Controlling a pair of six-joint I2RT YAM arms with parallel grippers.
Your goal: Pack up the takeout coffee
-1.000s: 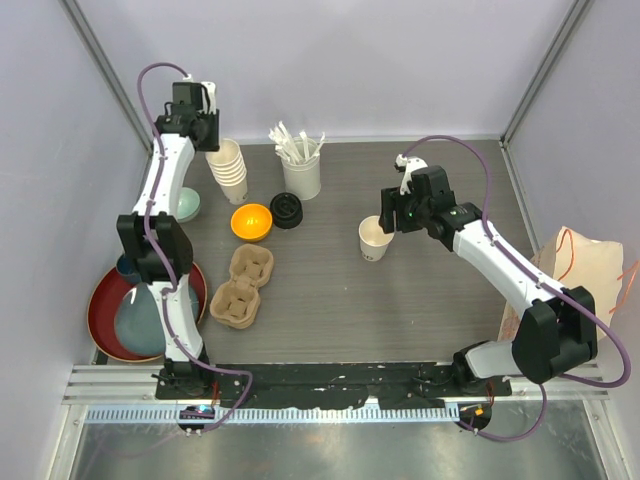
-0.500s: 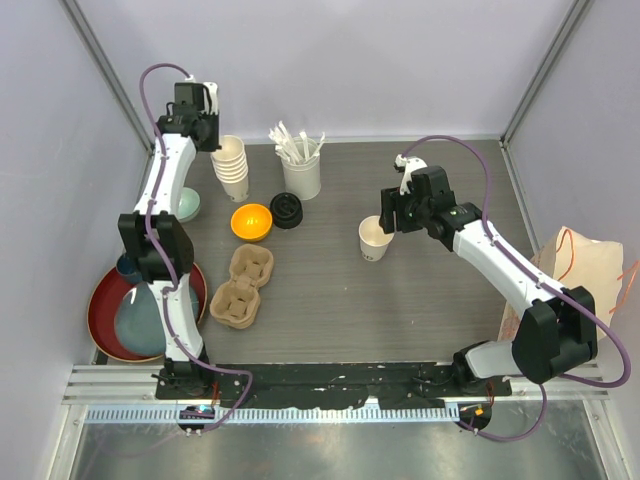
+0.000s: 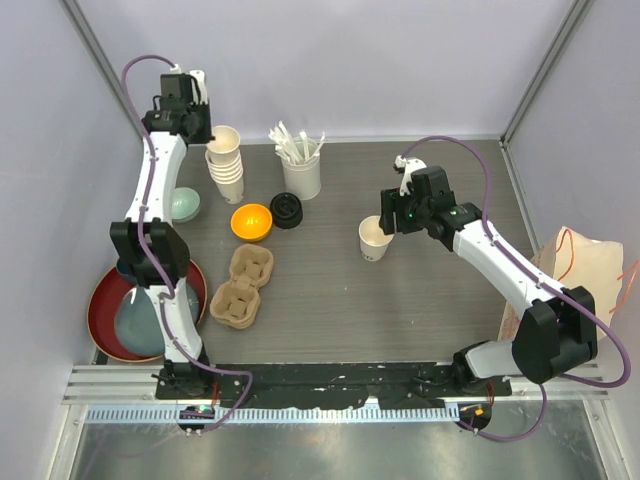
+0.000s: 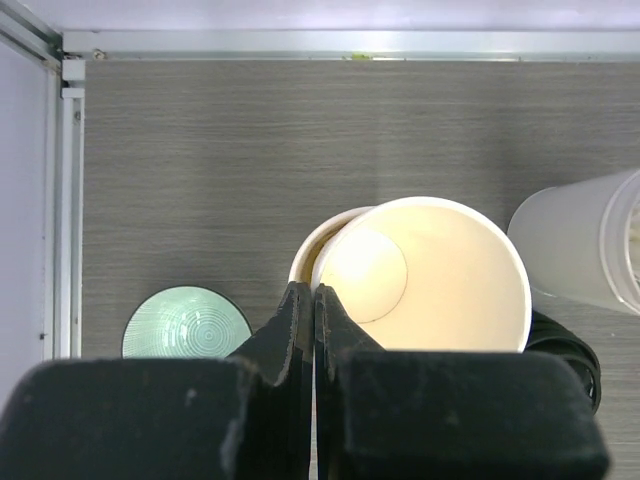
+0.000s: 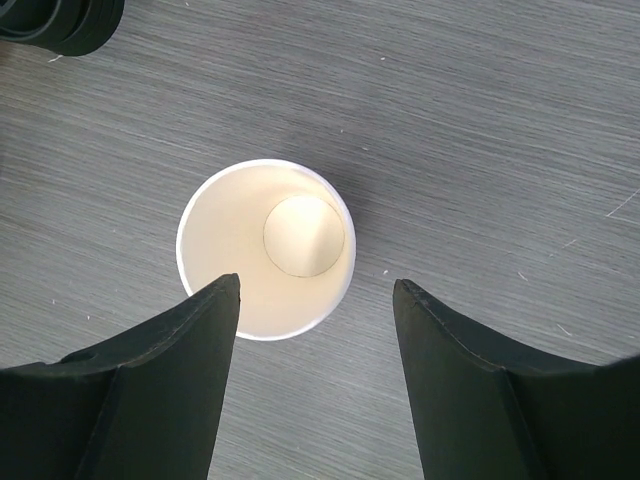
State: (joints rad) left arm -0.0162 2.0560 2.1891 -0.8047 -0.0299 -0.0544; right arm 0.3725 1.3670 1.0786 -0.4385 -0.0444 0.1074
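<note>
No lidded takeout coffee cup shows in any view. My left gripper (image 3: 203,128) (image 4: 314,300) is shut on the rim of the top cream cup (image 3: 224,139) (image 4: 420,275), which tilts above the stack of lidless cups (image 3: 230,172); the stack's rim peeks out beneath it in the left wrist view (image 4: 305,252). My right gripper (image 3: 386,222) (image 5: 315,290) is open and hovers over a lone lidless white cup (image 3: 374,240) (image 5: 262,250) standing upright mid-table. Its fingers are apart and do not touch the cup. A stack of loose black lids (image 3: 287,210) (image 5: 60,20) (image 4: 568,350) lies near the orange bowl.
An orange bowl (image 3: 251,221), a two-cup pulp carrier, a white holder of stirrers (image 3: 301,166) (image 4: 590,240) and a green bowl (image 3: 184,204) (image 4: 185,322) sit at left. A red plate (image 3: 105,300) is at the near left, a paper bag (image 3: 590,275) at the right.
My left gripper has moved up, and the top cup now tilts off the stack. The right arm has not moved.
</note>
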